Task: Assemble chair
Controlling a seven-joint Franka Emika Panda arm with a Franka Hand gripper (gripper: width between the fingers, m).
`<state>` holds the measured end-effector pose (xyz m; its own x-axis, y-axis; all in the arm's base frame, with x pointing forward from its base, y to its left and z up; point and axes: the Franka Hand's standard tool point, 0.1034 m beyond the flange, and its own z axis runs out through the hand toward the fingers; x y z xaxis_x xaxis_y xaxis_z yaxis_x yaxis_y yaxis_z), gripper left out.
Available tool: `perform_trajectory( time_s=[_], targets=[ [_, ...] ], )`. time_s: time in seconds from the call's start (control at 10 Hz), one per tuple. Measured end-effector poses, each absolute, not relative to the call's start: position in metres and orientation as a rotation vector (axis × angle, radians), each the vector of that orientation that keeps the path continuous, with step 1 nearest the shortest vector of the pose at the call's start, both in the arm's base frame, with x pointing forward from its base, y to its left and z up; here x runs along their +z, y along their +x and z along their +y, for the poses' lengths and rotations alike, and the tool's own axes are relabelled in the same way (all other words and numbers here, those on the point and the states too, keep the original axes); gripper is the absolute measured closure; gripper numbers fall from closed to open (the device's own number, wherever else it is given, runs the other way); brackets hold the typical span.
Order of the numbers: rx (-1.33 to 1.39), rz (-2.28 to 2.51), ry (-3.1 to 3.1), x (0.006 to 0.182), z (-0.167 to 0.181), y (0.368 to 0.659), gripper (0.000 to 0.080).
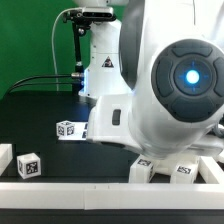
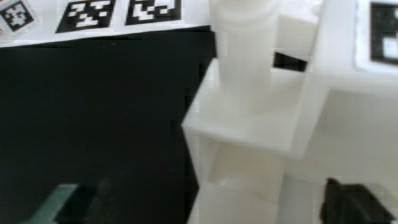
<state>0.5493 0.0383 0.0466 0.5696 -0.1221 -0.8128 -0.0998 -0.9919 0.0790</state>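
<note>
In the wrist view a chunky white chair assembly [image 2: 267,120] of stacked blocky panels and bars fills the middle, standing on the black table. My gripper [image 2: 210,205] is open and straddles it. One dark fingertip [image 2: 64,204] stands well clear of the white plastic, with black table showing between them. The other fingertip [image 2: 356,198] sits close beside it. In the exterior view the gripper is hidden behind the arm [image 1: 170,85]. White tagged chair parts [image 1: 150,168] show below the arm at the exterior view's right.
The marker board [image 2: 89,16] lies just beyond the assembly. A small tagged white block [image 1: 67,129] and a tagged cube [image 1: 26,165] sit on the black table [image 1: 40,120] at the exterior view's left. A white rail [image 1: 90,200] borders the front.
</note>
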Motion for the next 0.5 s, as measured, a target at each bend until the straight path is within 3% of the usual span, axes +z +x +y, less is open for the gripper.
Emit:
perform_trajectory(
  time_s=[0.3,0.5],
  targets=[
    [-1.38,-0.215,2.797,0.062,0.032,0.56,0.0152],
    [-1.205,-0.206,2.888,0.086,0.033,0.581,0.015]
  ],
)
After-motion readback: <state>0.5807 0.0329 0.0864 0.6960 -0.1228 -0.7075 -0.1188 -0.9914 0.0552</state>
